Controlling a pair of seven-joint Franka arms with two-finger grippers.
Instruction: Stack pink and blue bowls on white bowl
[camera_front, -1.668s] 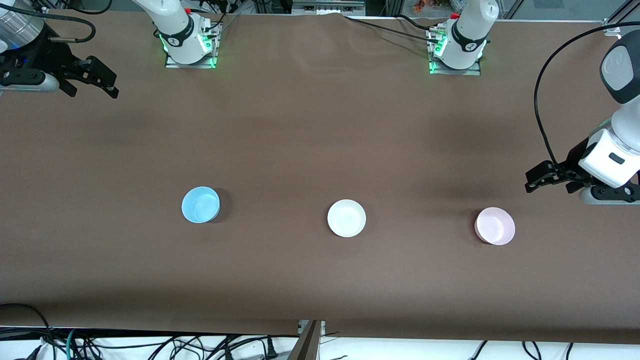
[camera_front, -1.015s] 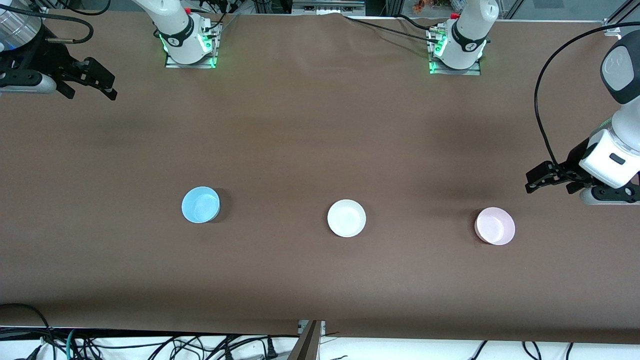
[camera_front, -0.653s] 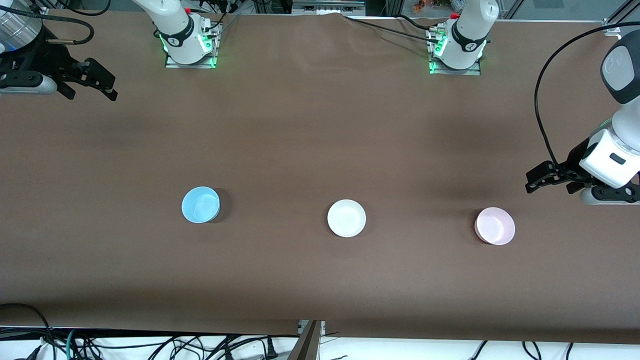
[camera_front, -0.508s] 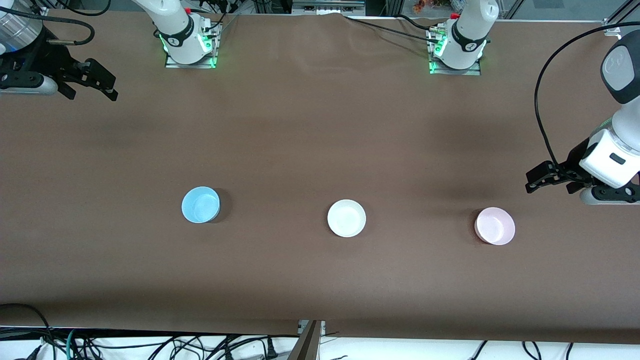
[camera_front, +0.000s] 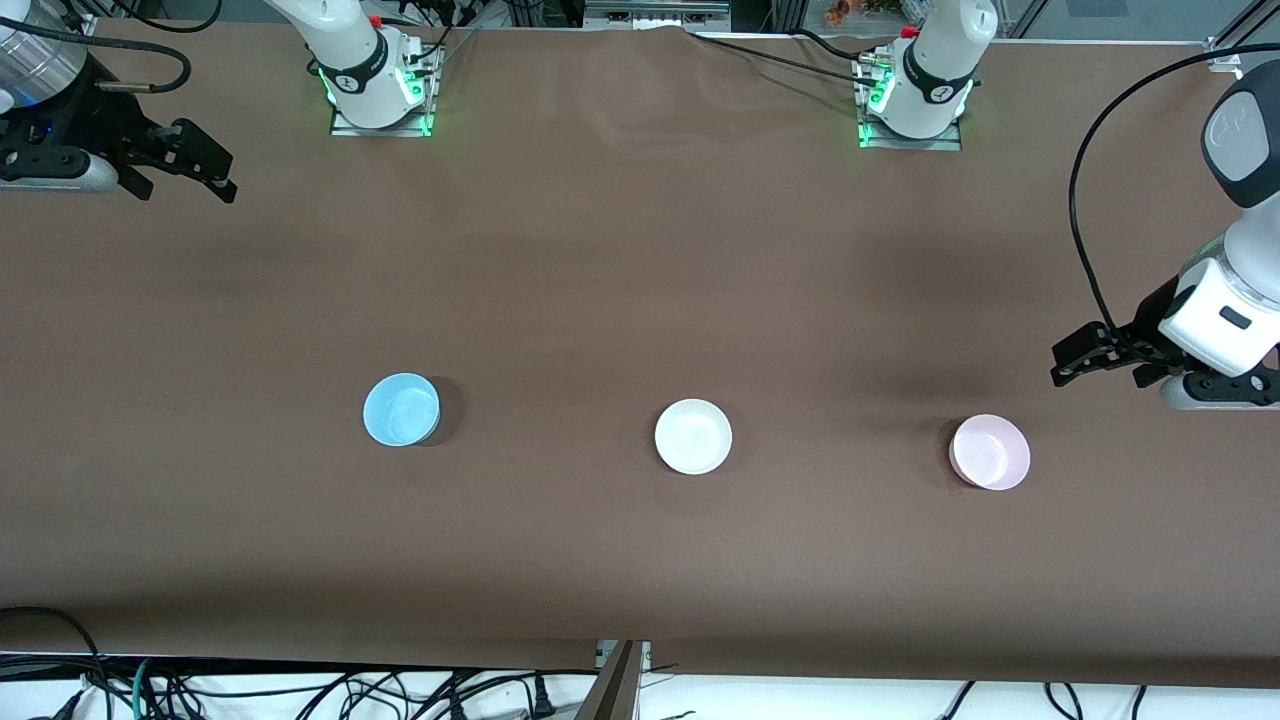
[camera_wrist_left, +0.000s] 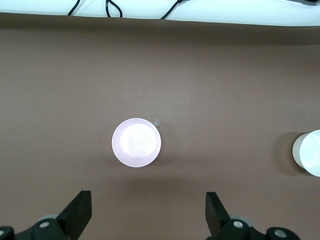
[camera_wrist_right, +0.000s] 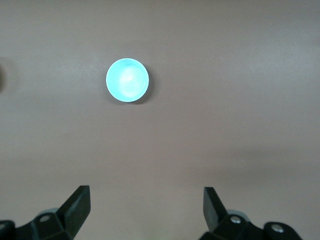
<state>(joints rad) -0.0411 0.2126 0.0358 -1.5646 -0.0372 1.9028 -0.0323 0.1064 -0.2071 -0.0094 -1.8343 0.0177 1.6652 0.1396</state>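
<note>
Grippers hang apart and empty above the brown table (camera_front: 620, 250). Your left gripper (camera_front: 1085, 358) hovers near the pink bowl (camera_front: 990, 452), fingers (camera_wrist_left: 77, 212) spread wide. Your right gripper (camera_front: 195, 165) hovers well apart from the blue bowl (camera_front: 401, 409), equally spread. Between both bowls sits the white bowl (camera_front: 693, 436), nothing blocking it.

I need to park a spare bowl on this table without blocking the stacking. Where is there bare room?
Bare cloth runs between the arm bases and the row of bowls, and between that row and the table edge nearest the front camera. The gaps between blue bowl, white bowl and pink bowl are free too. The left gripper, open, hangs close by the pink bowl; the right gripper, open, waits at its end.
</note>
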